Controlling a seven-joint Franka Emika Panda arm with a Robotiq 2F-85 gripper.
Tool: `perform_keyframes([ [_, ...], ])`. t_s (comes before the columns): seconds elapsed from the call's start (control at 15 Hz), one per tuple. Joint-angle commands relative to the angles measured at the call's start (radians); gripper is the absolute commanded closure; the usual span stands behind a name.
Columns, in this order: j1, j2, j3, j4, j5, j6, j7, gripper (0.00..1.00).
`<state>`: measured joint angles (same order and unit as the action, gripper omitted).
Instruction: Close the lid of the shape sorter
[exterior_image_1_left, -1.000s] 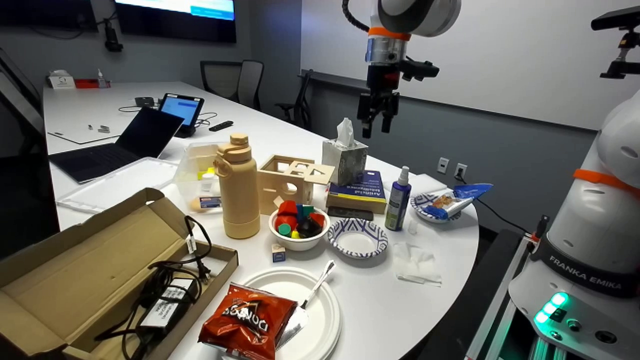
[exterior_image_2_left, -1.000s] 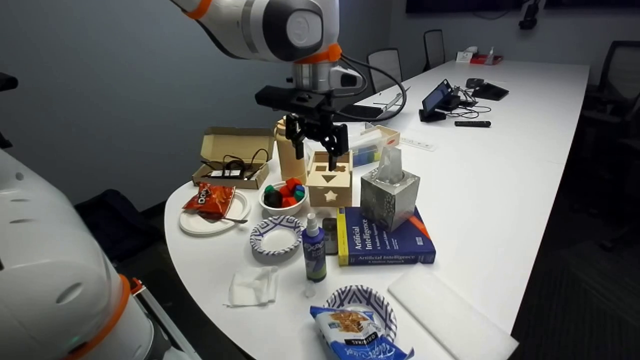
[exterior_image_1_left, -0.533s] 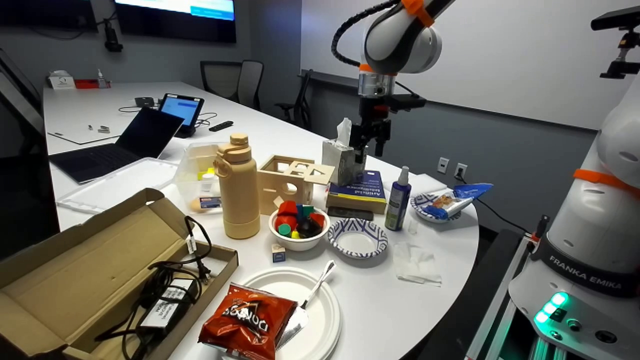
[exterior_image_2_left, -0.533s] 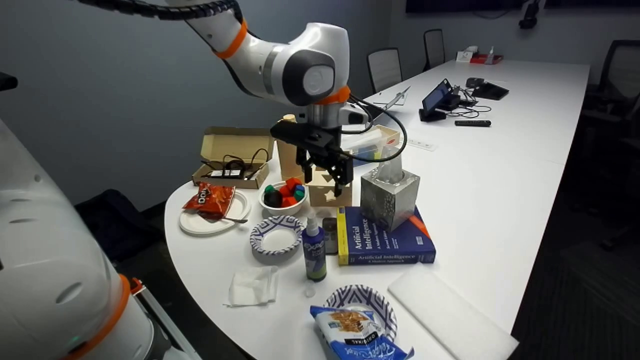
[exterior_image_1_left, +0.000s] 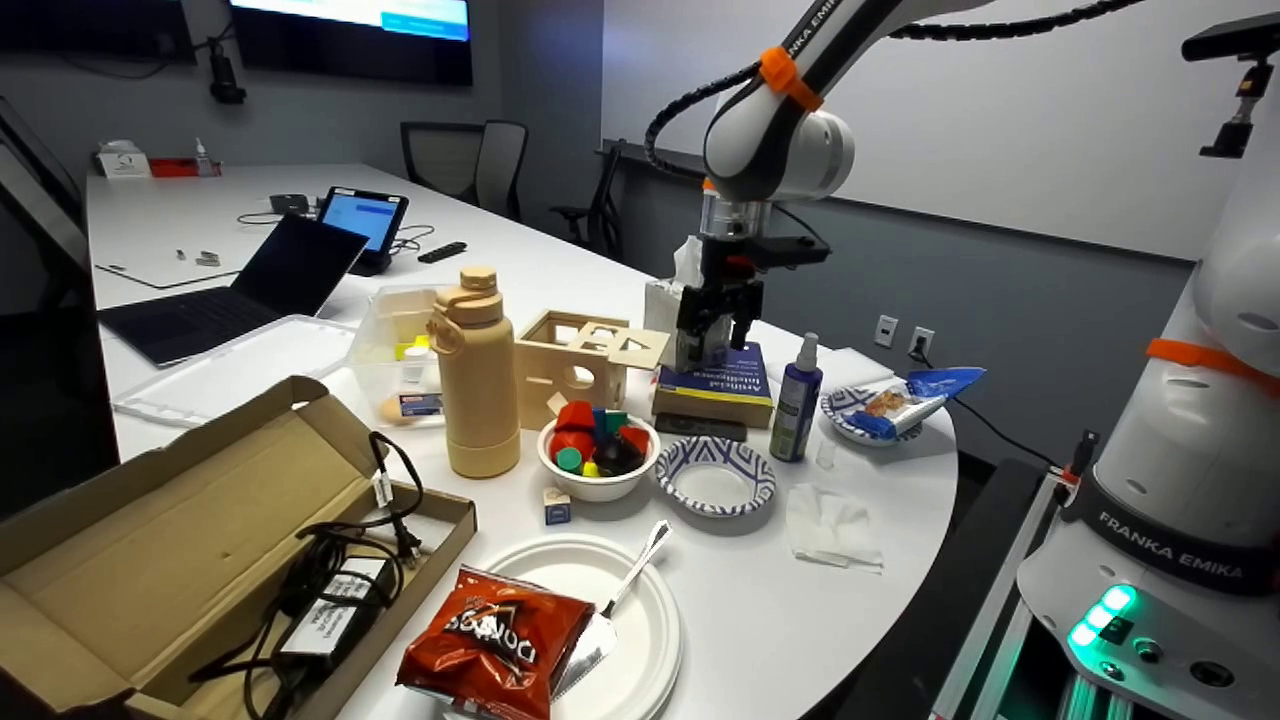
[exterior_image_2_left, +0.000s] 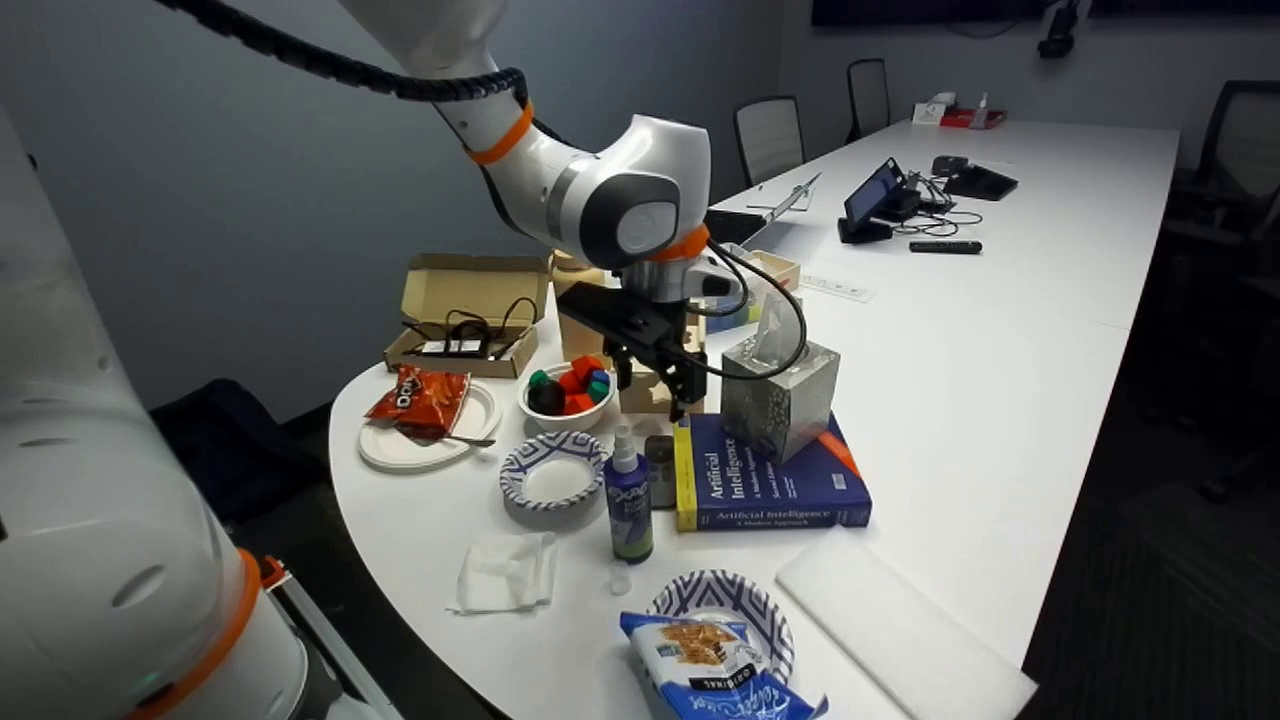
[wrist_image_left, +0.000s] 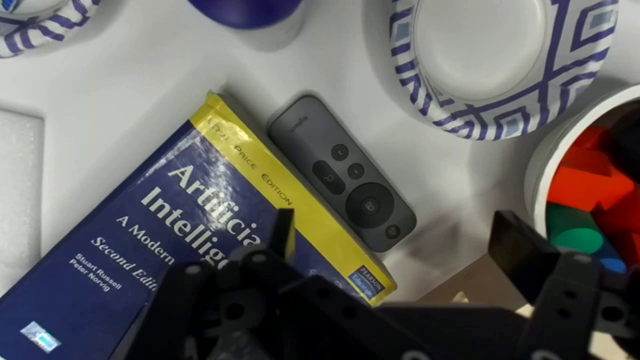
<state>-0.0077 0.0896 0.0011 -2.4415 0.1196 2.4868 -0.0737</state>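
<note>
White table (exterior_image_1_left: 750, 620), cluttered. Sorter (exterior_image_1_left: 553, 362) sits between bottle (exterior_image_1_left: 482, 390) and tissue box (exterior_image_2_left: 785, 400); lid (exterior_image_1_left: 618, 348) juts past one side, top partly uncovered. Gripper (exterior_image_1_left: 712, 346) hangs near sorter and tissue box, jaws well apart. Wrist view shows book (wrist_image_left: 150, 220) and remote (wrist_image_left: 345, 172) below.

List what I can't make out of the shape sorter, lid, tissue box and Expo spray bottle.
Shape sorter: inside mostly hidden by its walls and the lid in an exterior view; cut off by the wrist view's bottom edge.
Lid: mostly behind the gripper in an exterior view.
Tissue box: partly behind the gripper in an exterior view.
Expo spray bottle: mostly cut off by the wrist view's top edge.
</note>
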Motion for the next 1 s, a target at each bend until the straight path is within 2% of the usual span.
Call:
perform_keyframes([
  [0.0, -0.002, 0.063, 0.012, 0.052, 0.034, 0.029, -0.028, 0.00],
  [0.93, -0.009, 0.201, 0.038, 0.186, 0.014, 0.076, -0.061, 0.00],
])
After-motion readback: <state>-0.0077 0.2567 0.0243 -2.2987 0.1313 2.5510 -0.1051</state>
